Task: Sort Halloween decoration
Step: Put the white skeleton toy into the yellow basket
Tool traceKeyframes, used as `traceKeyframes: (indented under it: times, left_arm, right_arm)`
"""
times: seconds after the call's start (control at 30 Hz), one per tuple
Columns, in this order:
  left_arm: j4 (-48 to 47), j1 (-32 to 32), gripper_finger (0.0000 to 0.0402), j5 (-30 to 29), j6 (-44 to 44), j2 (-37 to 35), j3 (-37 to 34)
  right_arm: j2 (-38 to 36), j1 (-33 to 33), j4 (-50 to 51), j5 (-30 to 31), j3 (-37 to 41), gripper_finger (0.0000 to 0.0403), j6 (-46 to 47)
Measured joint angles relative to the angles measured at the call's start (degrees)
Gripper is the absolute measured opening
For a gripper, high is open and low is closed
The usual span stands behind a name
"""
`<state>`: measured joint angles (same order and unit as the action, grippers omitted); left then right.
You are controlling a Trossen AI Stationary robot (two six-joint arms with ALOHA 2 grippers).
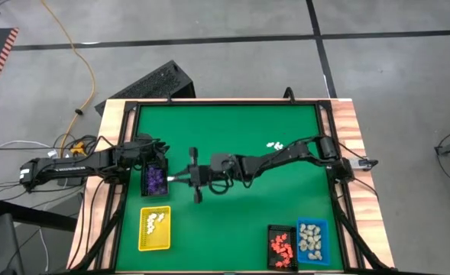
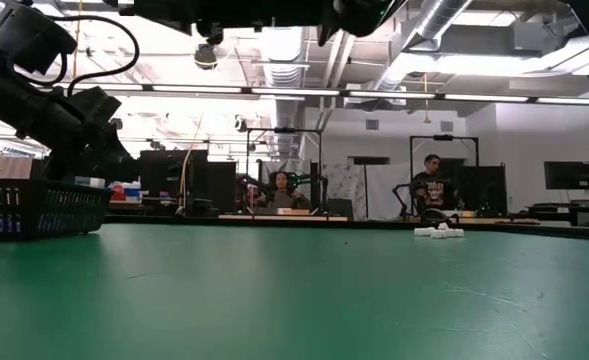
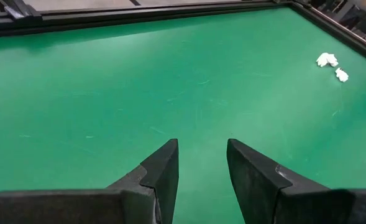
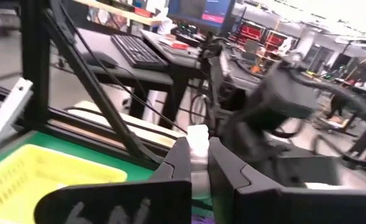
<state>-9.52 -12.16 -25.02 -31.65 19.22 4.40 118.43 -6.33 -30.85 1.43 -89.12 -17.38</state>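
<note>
- Seen from above: a green table [image 1: 232, 137] with a wooden border. Left gripper [image 1: 161, 153] over the black tray [image 1: 154, 179], which holds purple figurines [image 1: 156, 179]. Right gripper [image 1: 180, 177] reaching across the middle towards that tray, with a white speck at its tip. Yellow tray [image 1: 154, 229] near the left front with pale cream figurines [image 1: 156, 220] inside. At the right front, a second black tray [image 1: 281, 247] of orange-red figurines [image 1: 280, 246], touching a blue tray [image 1: 312, 242] of beige ones [image 1: 311, 237]. A few loose white figurines [image 1: 275, 144] lying on the mat towards the far right, well apart from all trays.
- At table height: dark arm above a black slatted tray [image 2: 36, 208] at the left edge, purple showing through the slats. Small white cluster [image 2: 440, 232] far back on the mat. People seated in the room behind.
- From the left wrist: fingers [image 3: 161, 171] parted partway, nothing between them, bare green mat below. Two white lumps [image 3: 330, 65] on the mat farther off.
- From the right wrist: fingers [image 4: 178, 163] pinched nearly together on one tiny white figurine [image 4: 198, 139], blocky and pale, standing up between the tips. Yellow tray wall [image 4: 43, 177] off to the lower left.
</note>
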Motion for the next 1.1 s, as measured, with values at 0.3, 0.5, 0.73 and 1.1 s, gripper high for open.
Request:
traceKeyframes:
  times: [0.3, 0.5, 0.73, 1.1]
  left_arm:
    - [0.0, 0.0, 0.0126, 0.2, -1.4, 0.0, 0.0]
    - [0.0, 0.0, 0.0126, 0.2, -1.0, 0.0, 0.0]
    - [0.0, 0.0, 0.0126, 0.2, -0.8, 0.0, 0.0]
    - [0.0, 0.0, 0.0126, 0.2, -0.5, 0.0, 0.0]
  right_arm:
    - [15.5, -3.6, -1.2, -6.7, -13.2, 0.0037, 7.3]
    - [25.1, -4.3, 3.9, -13.9, -28.1, 0.0037, 9.7]
    - [31.6, -4.0, 9.7, -22.8, -38.9, 0.0046, 14.3]
    - [31.7, -3.3, 10.5, -23.5, -38.9, 0.0141, 14.4]
